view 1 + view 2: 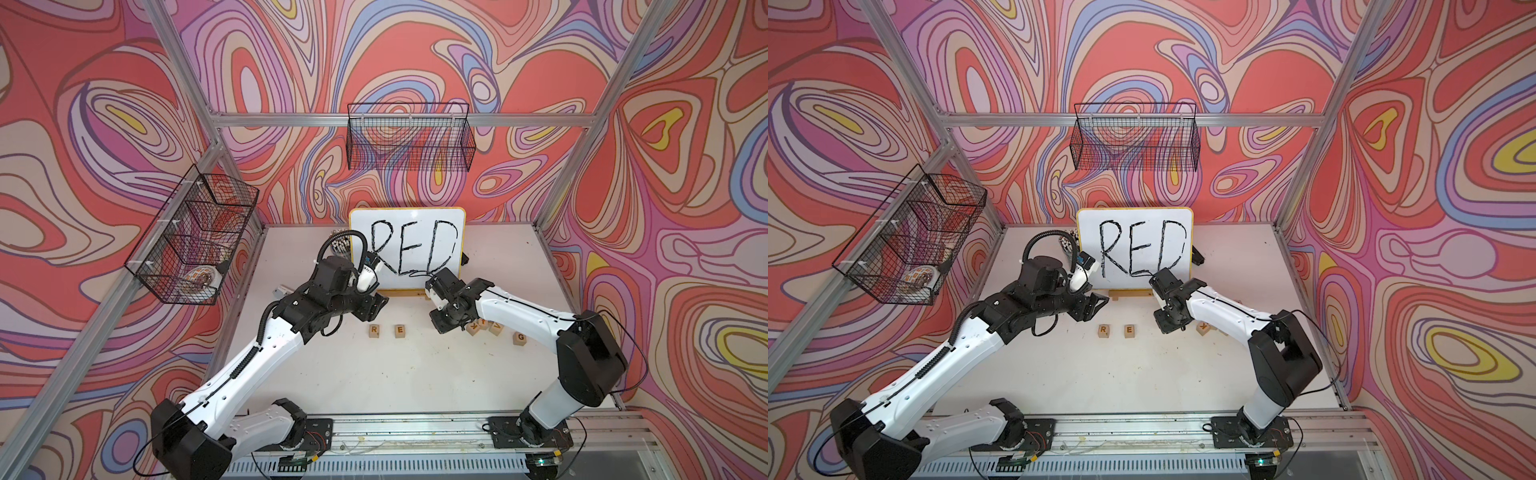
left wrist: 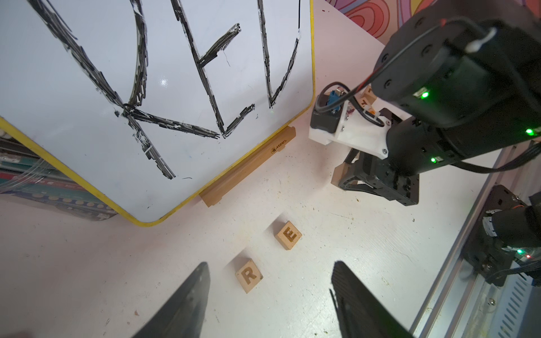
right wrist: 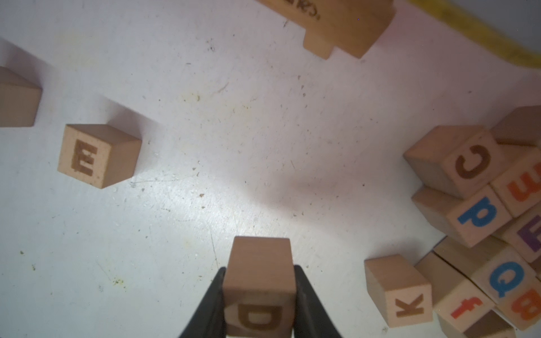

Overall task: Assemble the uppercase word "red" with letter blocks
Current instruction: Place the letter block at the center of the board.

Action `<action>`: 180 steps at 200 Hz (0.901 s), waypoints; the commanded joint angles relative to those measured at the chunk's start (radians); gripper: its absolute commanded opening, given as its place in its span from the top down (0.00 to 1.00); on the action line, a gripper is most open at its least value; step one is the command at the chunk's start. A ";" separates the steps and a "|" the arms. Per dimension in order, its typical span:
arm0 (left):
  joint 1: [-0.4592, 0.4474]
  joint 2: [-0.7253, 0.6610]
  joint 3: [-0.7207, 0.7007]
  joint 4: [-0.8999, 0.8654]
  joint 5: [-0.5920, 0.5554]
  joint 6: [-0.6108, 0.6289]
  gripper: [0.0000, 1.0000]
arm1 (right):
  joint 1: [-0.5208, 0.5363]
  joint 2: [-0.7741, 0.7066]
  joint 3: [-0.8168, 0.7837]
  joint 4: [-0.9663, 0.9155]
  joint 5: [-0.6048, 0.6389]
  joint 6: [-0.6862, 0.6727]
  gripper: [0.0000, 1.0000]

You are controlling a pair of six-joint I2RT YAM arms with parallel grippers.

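The right pincer [image 3: 260,272] is closed tight on the D block [image 3: 259,316], one black finger pressed flat against each side and the brown D turned up toward the wrist; it hangs low in front of the whiteboard [image 1: 407,249], below the end where the handwritten D is, though I cannot tell whether the cube touches the desk [image 1: 374,374] or sits a little off it. The left pincer [image 2: 270,263] hovers in front of the board's other end with its fingers parted and nothing between them, touching nothing. Under it the R block [image 1: 374,331] and the E block [image 1: 400,331] lie on the desk in front of the whiteboard, letters up, side by side with a small gap, R toward the end with the written R; both top views show them so [image 1: 1104,331] [image 1: 1129,331]. The spare blocks [image 3: 483,219], with blue, orange and purple letters, are heaped on the desk in front of the whiteboard's D end and out past it, a K block [image 3: 407,304] lying loose at the edge of the heap nearest the held cube
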 commanded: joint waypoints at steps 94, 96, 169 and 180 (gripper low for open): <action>0.006 -0.018 -0.009 0.014 0.018 0.003 0.31 | 0.045 0.081 0.059 0.014 0.032 -0.115 0.84; 0.006 -0.019 -0.009 0.013 0.017 0.002 0.31 | 0.045 0.084 0.059 0.013 0.032 -0.117 0.84; 0.006 -0.024 -0.008 0.011 0.026 0.003 0.31 | 0.048 0.159 0.094 0.008 0.028 -0.127 0.79; 0.006 -0.022 -0.008 0.010 0.028 0.003 0.31 | 0.050 0.170 0.100 0.009 0.025 -0.128 0.79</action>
